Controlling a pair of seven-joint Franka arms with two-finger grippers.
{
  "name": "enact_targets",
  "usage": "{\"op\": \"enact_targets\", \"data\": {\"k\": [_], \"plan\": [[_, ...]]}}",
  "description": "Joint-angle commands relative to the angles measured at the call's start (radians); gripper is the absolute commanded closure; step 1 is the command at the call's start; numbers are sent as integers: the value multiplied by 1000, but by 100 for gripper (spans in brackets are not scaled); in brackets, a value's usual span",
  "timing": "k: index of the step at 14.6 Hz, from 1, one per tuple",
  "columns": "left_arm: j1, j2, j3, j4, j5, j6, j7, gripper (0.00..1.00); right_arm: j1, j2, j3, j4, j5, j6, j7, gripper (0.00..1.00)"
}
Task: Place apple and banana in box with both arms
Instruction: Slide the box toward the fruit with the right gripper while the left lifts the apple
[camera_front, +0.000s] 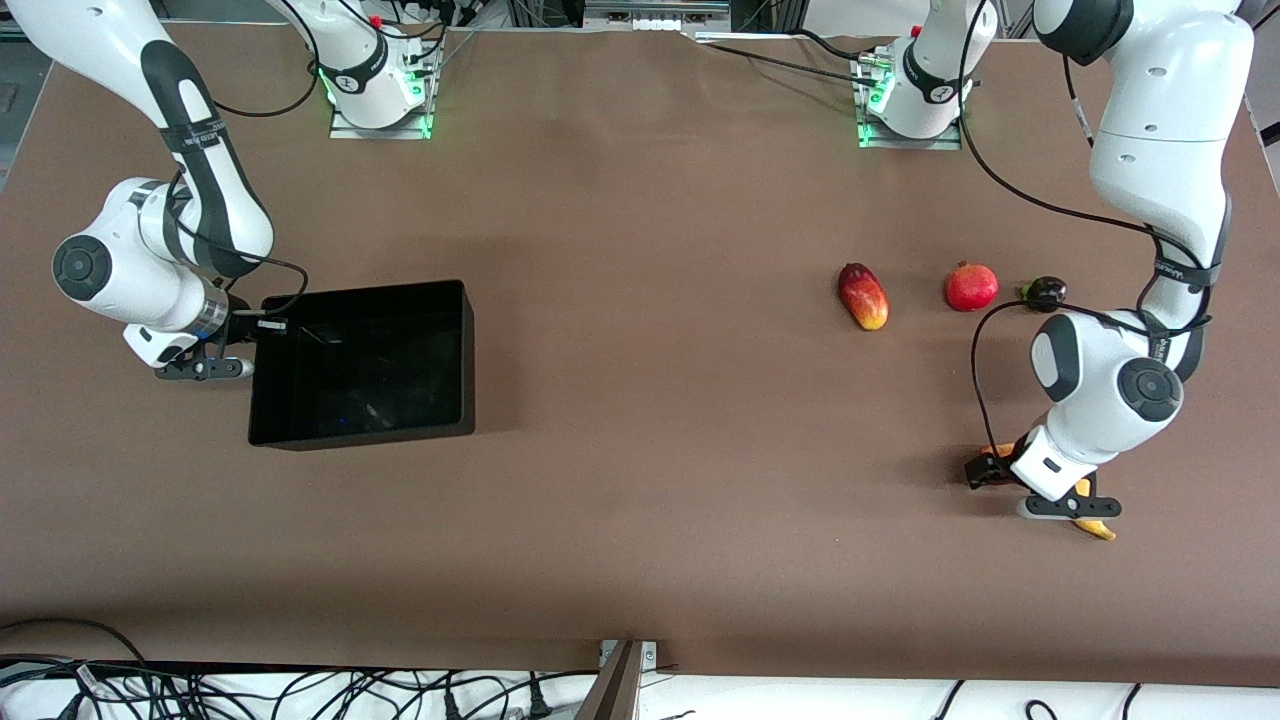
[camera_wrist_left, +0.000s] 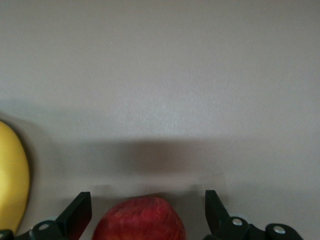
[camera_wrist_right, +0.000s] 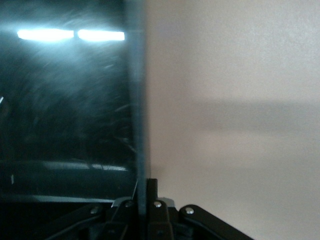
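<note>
Between the fingers (camera_wrist_left: 80, 212) of my open left gripper (camera_wrist_left: 147, 210) lies the red, yellow-streaked apple (camera_wrist_left: 140, 222), with a gap on each side. The yellow banana (camera_wrist_left: 12, 175) lies right beside it. In the front view the left gripper (camera_front: 1030, 490) is low over the table at the left arm's end. It hides the apple there, and parts of the banana stick out. My right gripper (camera_front: 260, 328) is shut on the wall (camera_wrist_right: 137, 100) of the black box (camera_front: 360, 428), at its end toward the right arm. The box holds no fruit.
A red-yellow mango (camera_front: 863, 296), a plain red pomegranate (camera_front: 971, 287) and a small dark fruit (camera_front: 1045, 291) lie in a row, farther from the front camera than the left gripper. Wide bare brown table separates them from the box.
</note>
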Motion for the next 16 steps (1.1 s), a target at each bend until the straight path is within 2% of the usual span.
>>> {"op": "enact_targets", "data": {"k": [1, 2, 3, 5, 6, 7, 11, 13, 16], "plan": [[5, -14, 1, -47, 16, 37, 4, 0, -4, -45, 30, 76, 10, -103, 2, 100], [5, -13, 2, -49, 15, 42, 4, 0, -1, -40, 52, 134, 10, -172, 8, 100], [5, -13, 2, -49, 15, 42, 3, 6, 5, -34, 75, 205, 12, -251, 11, 100], [5, -13, 2, -49, 16, 42, 4, 95, 60, -21, 90, 319, 39, -371, 19, 100], [5, -13, 2, -49, 16, 41, 10, 100, 91, -10, 90, 353, 74, -394, 20, 100], [5, -14, 2, -49, 16, 38, 1, 100, 123, -1, 90, 365, 101, -398, 49, 100], [-9, -46, -1, -44, 16, -7, -60, 100, 284, 33, 103, 406, 107, -392, 250, 100], [-23, -110, -7, -35, 16, -140, -86, 100, 356, 81, 112, 471, 122, -396, 345, 100], [-95, -216, -13, -15, 12, -309, -273, 100, 471, 153, 115, 535, 201, -370, 417, 100]]}}
